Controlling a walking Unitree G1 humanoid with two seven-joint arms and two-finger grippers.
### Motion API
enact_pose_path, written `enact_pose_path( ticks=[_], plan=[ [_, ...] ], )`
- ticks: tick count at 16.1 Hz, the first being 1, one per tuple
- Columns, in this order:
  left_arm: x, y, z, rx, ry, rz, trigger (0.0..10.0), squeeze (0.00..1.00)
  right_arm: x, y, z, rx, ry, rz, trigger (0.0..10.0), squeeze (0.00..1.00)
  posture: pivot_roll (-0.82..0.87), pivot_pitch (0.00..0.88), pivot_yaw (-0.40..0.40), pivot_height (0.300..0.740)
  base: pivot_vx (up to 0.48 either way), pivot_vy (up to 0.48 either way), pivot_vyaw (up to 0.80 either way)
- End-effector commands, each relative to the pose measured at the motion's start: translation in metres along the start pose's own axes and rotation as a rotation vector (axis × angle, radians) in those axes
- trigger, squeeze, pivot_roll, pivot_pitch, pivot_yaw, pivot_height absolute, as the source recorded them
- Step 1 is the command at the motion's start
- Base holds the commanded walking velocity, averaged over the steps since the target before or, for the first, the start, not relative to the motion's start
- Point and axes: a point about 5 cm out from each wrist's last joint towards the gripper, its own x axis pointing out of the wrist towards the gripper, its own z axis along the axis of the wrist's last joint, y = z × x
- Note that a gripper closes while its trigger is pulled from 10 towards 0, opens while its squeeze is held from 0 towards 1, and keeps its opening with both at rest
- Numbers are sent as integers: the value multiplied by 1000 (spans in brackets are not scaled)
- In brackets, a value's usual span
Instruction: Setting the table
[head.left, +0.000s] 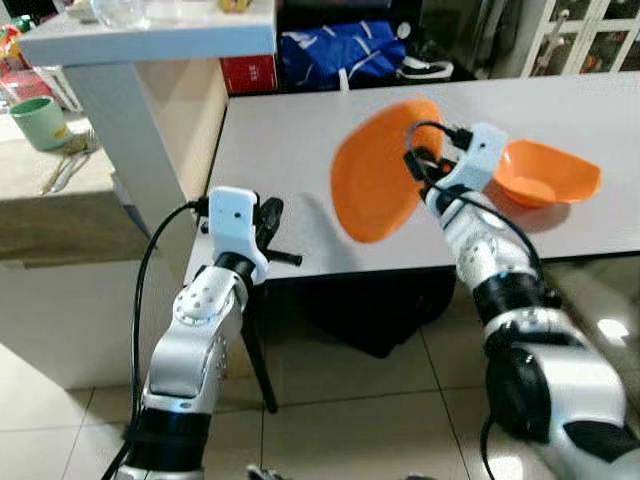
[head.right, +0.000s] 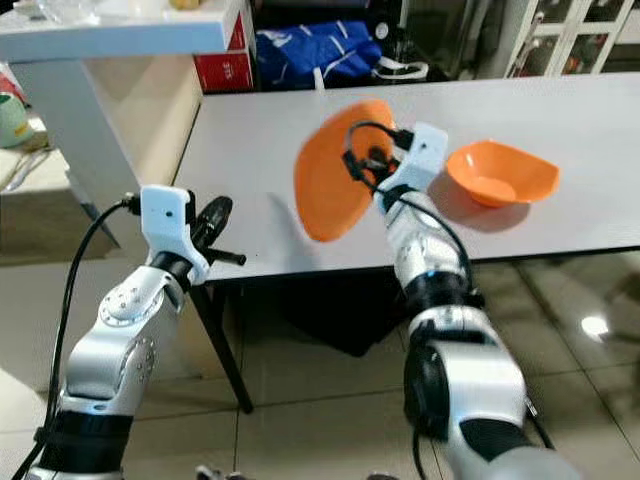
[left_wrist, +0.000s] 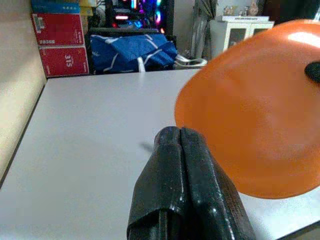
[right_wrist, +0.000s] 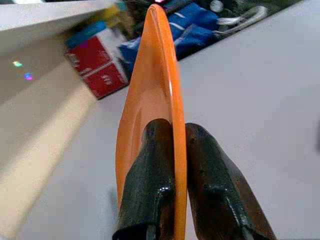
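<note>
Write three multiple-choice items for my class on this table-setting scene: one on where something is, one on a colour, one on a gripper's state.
1. Where is the orange bowl?
A. on the white table
B. on the floor
C. in the left gripper

2. What colour is the plate?
A. blue
B. orange
C. green

3. How is the right gripper?
A. open above the table
B. shut on nothing
C. shut on the plate's rim

Answers: 1 A, the bowl rests on the tabletop right of the plate. 2 B, it matches the bowl. 3 C, the right wrist view shows a finger on each side of the rim, the plate tilted off the table.
</note>
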Motion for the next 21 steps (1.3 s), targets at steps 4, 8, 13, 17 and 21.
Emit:
enact_pose_path(
  ticks=[4, 8, 13, 17, 21],
  plan=[
    [-3, 5, 3, 26, 2, 21, 10000, 0, 4, -6, 19, -34, -69, -63, 10000, 0, -80, 0, 91, 740, 0, 0, 0],
    [-1, 1, 3, 20, 1, 11, 10000, 0, 5, 7, 19, -154, -112, -8, 10000, 0, -91, 0, 88, 740, 0, 0, 0],
    [0, -1, 2, 27, 2, 4, 10000, 0, 10, 38, 47, -232, -227, 91, 10000, 0, -92, 0, 83, 740, 0, 0, 0],
    [0, -3, 1, 28, -2, 17, 10000, 0, 9, 41, 79, -342, -355, 77, 10000, 0, -91, 0, 72, 740, 0, 0, 0],
    [1, -5, 0, 30, -1, 12, 10000, 0, 8, 39, 75, -361, -361, 68, 10000, 0, -91, 0, 71, 740, 209, 0, 0]
  ],
)
